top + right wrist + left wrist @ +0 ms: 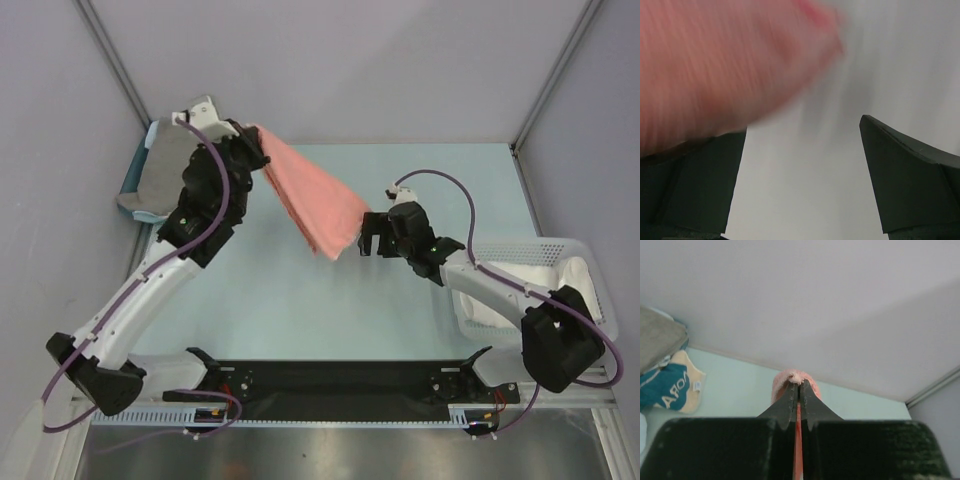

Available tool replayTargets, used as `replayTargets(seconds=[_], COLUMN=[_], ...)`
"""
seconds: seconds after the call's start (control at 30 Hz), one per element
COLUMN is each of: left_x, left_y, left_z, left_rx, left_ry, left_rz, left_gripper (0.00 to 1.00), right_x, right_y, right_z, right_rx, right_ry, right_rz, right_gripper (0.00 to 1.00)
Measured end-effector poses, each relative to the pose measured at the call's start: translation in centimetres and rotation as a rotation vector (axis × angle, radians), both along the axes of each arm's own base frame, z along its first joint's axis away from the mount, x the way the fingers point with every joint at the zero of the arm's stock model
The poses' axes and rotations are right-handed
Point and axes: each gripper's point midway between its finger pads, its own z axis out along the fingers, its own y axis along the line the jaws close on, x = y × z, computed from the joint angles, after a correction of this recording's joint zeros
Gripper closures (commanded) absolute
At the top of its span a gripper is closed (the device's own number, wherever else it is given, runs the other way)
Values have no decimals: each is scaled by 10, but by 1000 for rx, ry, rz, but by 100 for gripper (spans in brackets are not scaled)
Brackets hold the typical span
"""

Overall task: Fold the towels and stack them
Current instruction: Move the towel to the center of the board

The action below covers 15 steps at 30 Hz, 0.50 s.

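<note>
Left end effector point(258, 152): clenched on one corner of the salmon-pink towel point(318, 200), a pink strip pinched between its closed fingers point(790, 400).
Right end effector point(372, 236): released, jaws wide, nothing between them.
Salmon-pink towel: draped from the left end effector toward 4 o'clock; its lower end hung just beside the right end effector, blurred across one finger point(695, 175) in the right wrist view.
Grey towel point(160, 180): lay at the 10 o'clock corner of the tabletop point(260, 290), next to a teal printed bundle point(667, 390).
White towel point(505, 295): lay inside the basket point(575, 248) at 4 o'clock.
</note>
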Motion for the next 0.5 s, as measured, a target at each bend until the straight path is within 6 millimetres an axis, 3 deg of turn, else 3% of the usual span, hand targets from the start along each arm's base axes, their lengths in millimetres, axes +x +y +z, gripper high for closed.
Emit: replayTargets(seconds=[0.07, 0.1, 0.2, 0.4, 0.5], left_x=[1, 4, 16, 62, 64], left_y=[-14, -24, -49, -88, -89], left_z=[-24, -37, -80, -191, -239], left_rx=[20, 27, 54, 138, 169], left_ry=[47, 74, 159, 426, 548], left_rz=[-30, -52, -110, -213, -236], left_gripper=[98, 86, 71, 57, 57], right_x=[0, -1, -1, 3, 4], right_y=[-6, -9, -16, -21, -21], right_z=[2, 3, 3, 3, 2], right_rx=[-7, -11, -21, -21, -23], right_ry=[-15, -21, -31, -36, -33], right_rz=[-22, -35, -61, -81, -83], right_gripper=[0, 0, 0, 1, 11])
